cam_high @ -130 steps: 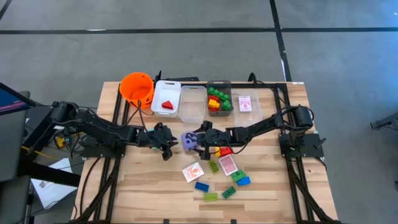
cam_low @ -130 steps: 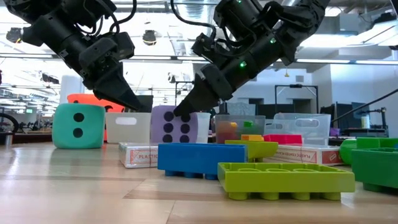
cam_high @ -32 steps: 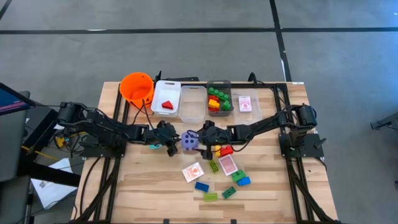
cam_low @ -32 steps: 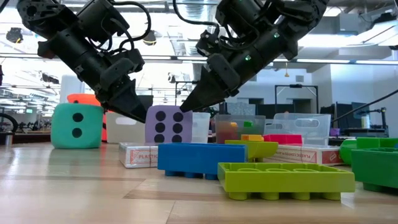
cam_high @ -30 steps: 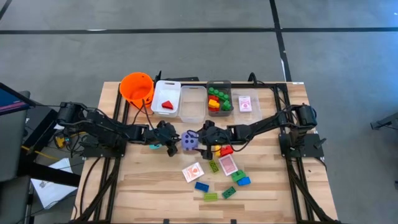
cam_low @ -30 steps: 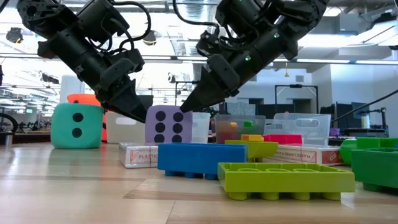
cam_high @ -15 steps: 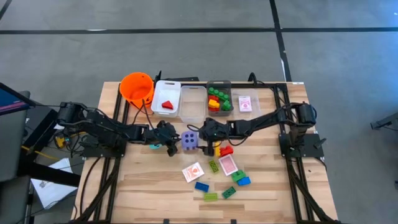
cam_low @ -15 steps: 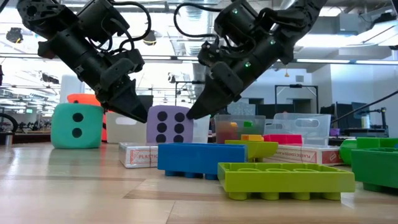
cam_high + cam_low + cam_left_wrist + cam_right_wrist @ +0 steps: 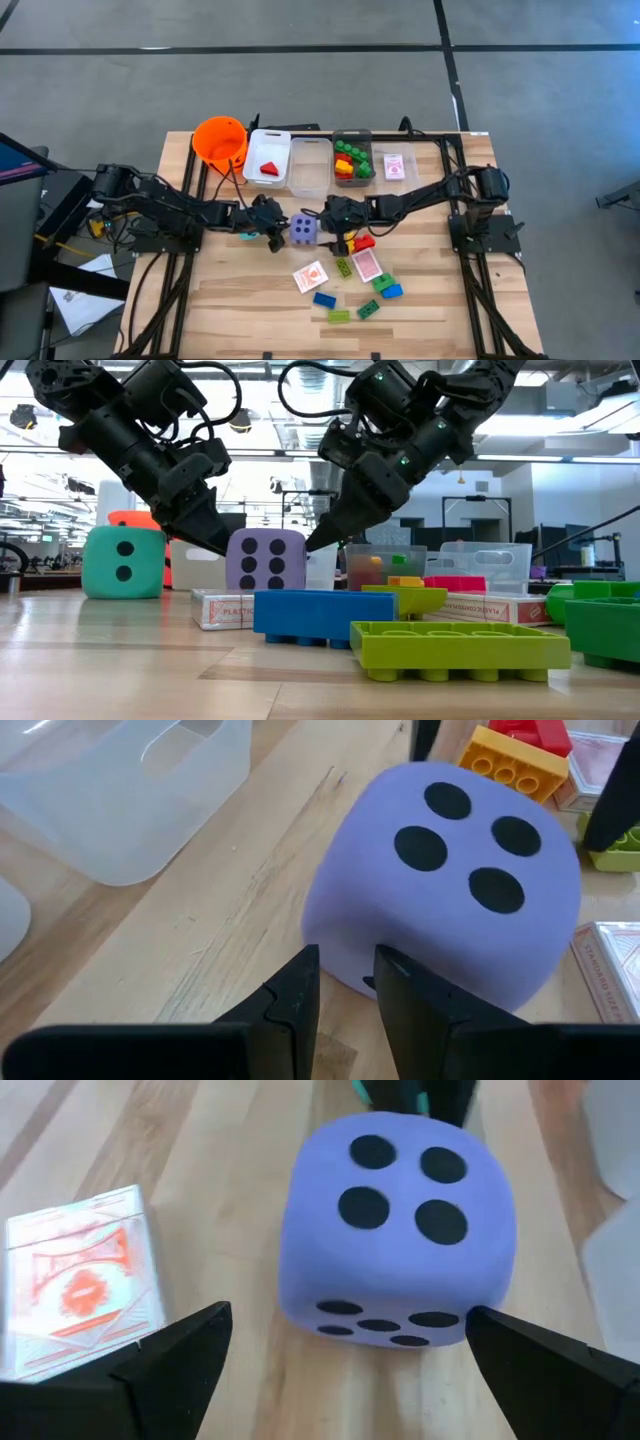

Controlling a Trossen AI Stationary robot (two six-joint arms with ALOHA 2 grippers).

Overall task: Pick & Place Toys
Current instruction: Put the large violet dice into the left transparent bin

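The purple die sits on the wooden bench between my two arms, its six-spot face toward the low camera and a four-spot face up. My left fingers are on its left side, drawn narrow with only a thin gap between them, and their tips sit right at the die's lower edge; I cannot tell whether they actually touch it. My right fingers are on the opposite side, spread wide, one on each side of the die but not closed on it, holding nothing.

The teal die stands behind my left arm, well to the side of the purple one. Nearer the front edge lie a red-backed pack of cards, a second card pack, a blue brick, a lime brick and green bricks. A yellow brick and a red brick lie just beside my right arm.

Along the far edge stand the orange bucket, a clear bin with a red wedge, another clear bin, a bin of mixed bricks and one more card pack.
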